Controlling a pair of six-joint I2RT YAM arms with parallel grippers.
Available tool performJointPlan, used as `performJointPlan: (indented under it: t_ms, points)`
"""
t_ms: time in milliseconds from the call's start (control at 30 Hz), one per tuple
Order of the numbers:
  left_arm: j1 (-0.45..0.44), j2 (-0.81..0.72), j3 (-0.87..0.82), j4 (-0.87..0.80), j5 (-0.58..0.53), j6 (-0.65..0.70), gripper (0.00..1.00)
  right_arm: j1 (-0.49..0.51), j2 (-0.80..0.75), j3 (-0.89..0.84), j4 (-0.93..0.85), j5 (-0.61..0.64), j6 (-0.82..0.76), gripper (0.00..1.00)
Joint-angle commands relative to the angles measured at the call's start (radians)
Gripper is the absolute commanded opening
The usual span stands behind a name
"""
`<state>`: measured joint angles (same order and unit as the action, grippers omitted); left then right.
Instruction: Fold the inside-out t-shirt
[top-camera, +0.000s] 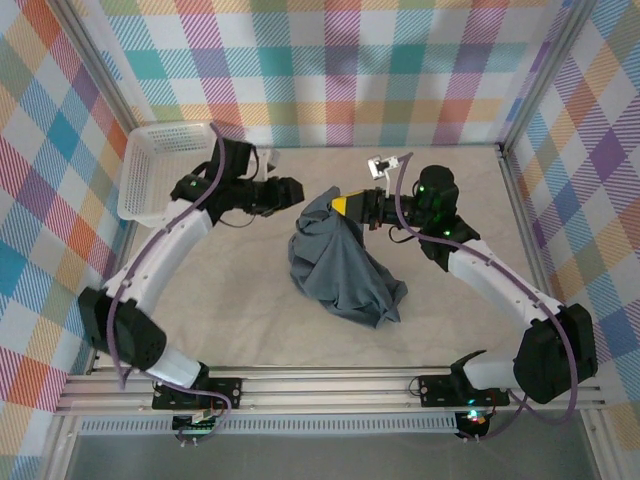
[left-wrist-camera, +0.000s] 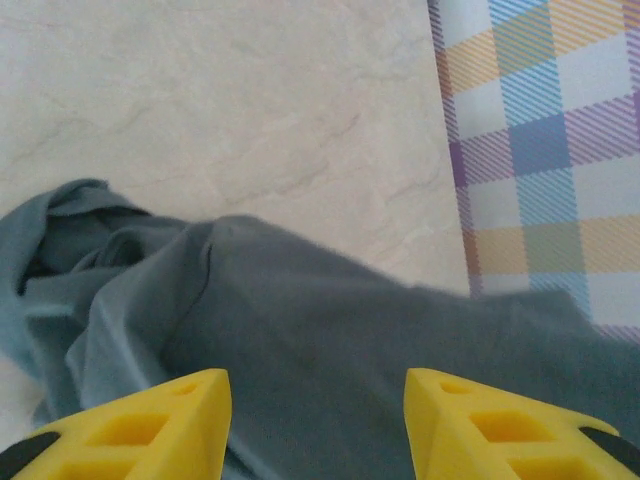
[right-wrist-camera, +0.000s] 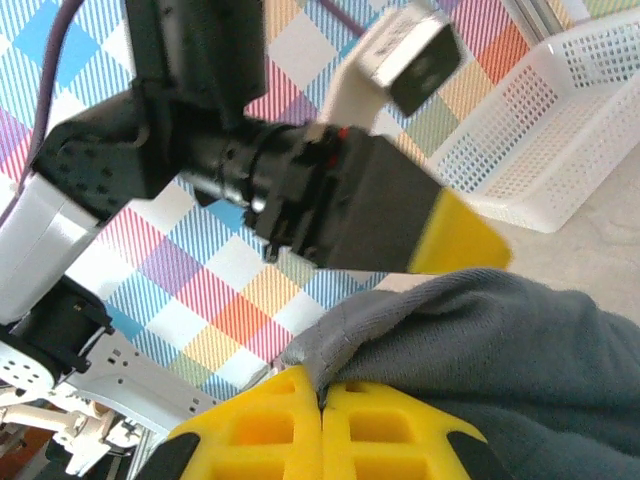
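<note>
1. The t-shirt (top-camera: 345, 270) is a crumpled heap. I cannot make out its neck or sleeves, or which face is outward, because its own folds cover most of it.
2. My left wrist camera cuts off the left fingers (left-wrist-camera: 150, 430) at the bottom edge. They are spread wide with nothing clamped, and grey cloth lies below the gap. I cannot tell whether they touch it.
3. The right fingers (right-wrist-camera: 260, 430) are pressed together, pinching a stitched edge of the cloth at the heap's 12 o'clock.
4. The heap sits around the middle of the counter (top-camera: 230, 300), with the left fingers at its 10 o'clock.
5. The white mesh basket (top-camera: 140, 180) stands in the counter's 10 o'clock corner. The left arm crosses its 3 o'clock side and hides part of it. The mesh floor I can see is plain white.
</note>
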<state>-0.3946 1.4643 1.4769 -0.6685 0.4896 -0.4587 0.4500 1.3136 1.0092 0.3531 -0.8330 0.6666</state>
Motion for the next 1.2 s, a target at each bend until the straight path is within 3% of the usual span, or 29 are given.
performJointPlan:
  t_ms: [0, 167, 267, 367, 500, 567, 933, 1067, 1167]
  points:
    - [-0.043, -0.165, -0.098, 0.081, -0.056, 0.02, 0.5, -0.011, 0.0, 0.011, 0.034, -0.03, 0.019, 0.0]
    - [-0.212, -0.245, -0.215, 0.152, -0.259, 0.049, 0.49, -0.011, 0.029, 0.058, -0.019, -0.042, 0.001, 0.0]
    - [-0.222, -0.215, -0.27, 0.298, -0.21, -0.144, 0.44, -0.011, 0.043, 0.078, -0.039, -0.051, -0.002, 0.0]
    - [-0.222, -0.203, -0.358, 0.615, -0.122, -0.349, 0.56, -0.011, 0.042, 0.083, -0.054, -0.058, -0.004, 0.0]
    - [-0.221, -0.197, -0.37, 0.675, -0.169, -0.405, 0.68, -0.011, 0.033, 0.083, -0.08, -0.061, -0.022, 0.0]
    - [-0.221, -0.197, -0.377, 0.682, -0.178, -0.411, 0.69, -0.011, 0.032, 0.083, -0.085, -0.063, -0.022, 0.0]
    - [-0.201, -0.215, -0.339, 0.563, -0.217, -0.39, 0.02, -0.019, 0.038, 0.094, -0.117, -0.012, -0.002, 0.0]
    - [-0.167, -0.276, -0.26, 0.475, -0.205, -0.37, 0.0, -0.127, 0.058, 0.04, -0.232, 0.107, -0.045, 0.0]
    - [-0.137, -0.27, -0.153, 0.341, -0.15, -0.371, 0.0, -0.183, 0.112, -0.002, -0.317, 0.099, -0.258, 0.0]
